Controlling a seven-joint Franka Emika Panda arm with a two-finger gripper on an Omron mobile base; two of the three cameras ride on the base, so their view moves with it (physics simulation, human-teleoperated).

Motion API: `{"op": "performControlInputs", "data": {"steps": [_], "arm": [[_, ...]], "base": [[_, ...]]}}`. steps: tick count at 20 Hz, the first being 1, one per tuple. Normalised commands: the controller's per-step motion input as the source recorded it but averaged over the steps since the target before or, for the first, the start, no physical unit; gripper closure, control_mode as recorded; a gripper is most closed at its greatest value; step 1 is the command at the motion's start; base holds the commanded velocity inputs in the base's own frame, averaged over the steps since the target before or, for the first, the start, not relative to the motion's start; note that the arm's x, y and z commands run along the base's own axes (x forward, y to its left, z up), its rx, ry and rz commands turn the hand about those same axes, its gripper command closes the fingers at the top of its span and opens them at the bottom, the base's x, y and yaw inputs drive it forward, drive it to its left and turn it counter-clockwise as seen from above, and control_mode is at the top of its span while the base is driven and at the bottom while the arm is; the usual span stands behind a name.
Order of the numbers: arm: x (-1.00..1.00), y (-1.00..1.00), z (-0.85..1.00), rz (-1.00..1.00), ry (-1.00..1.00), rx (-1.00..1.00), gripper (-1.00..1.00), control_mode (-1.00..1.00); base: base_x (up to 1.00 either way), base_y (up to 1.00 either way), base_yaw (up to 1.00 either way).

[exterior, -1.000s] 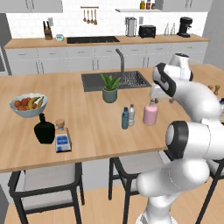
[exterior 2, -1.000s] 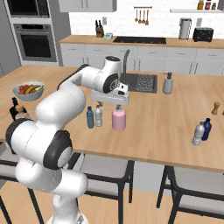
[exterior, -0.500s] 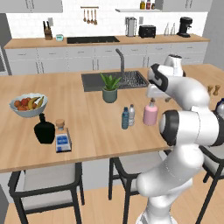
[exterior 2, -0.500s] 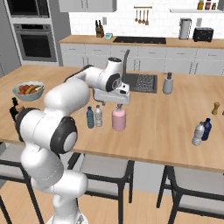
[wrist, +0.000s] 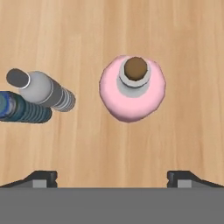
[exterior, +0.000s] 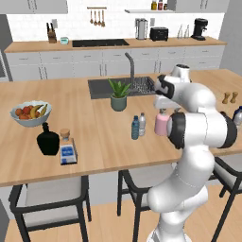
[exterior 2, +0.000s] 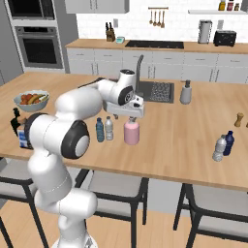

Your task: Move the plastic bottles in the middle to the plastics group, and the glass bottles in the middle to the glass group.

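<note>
Directly above the table [wrist: 183, 52], jaws spread wide and empty, poised over pink glass bottle [wrist: 132, 87] standing upright with stopper facing up, slightly ahead of the fingertips [wrist: 41, 177], two slim plastic bottles [wrist: 39, 89] just beside it.

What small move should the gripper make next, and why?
Probably forward and down toward the pink bottle. In the hand view the open gripper looks from above on its brown stopper, with its finger tips wide apart and nothing held. The two slim bottles stand clear to one side.
</note>
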Motion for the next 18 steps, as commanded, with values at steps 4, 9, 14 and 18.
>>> {"op": "performControlInputs", "data": {"steps": [4,9,14,18], "arm": [[0.31,0.0,-0.24,0.0,0.0,-0.02,-1.0,-1.0],[0.3,-0.01,-0.25,0.0,0.0,-0.03,-1.0,-1.0],[0.35,-0.07,-0.17,0.0,0.0,-0.04,-1.0,-1.0],[0.38,-0.15,-0.09,0.0,0.0,0.0,-1.0,-1.0]], "base": [[0.0,0.0,0.0],[0.0,0.0,0.0],[0.0,0.0,0.0],[0.0,0.0,0.0]]}}
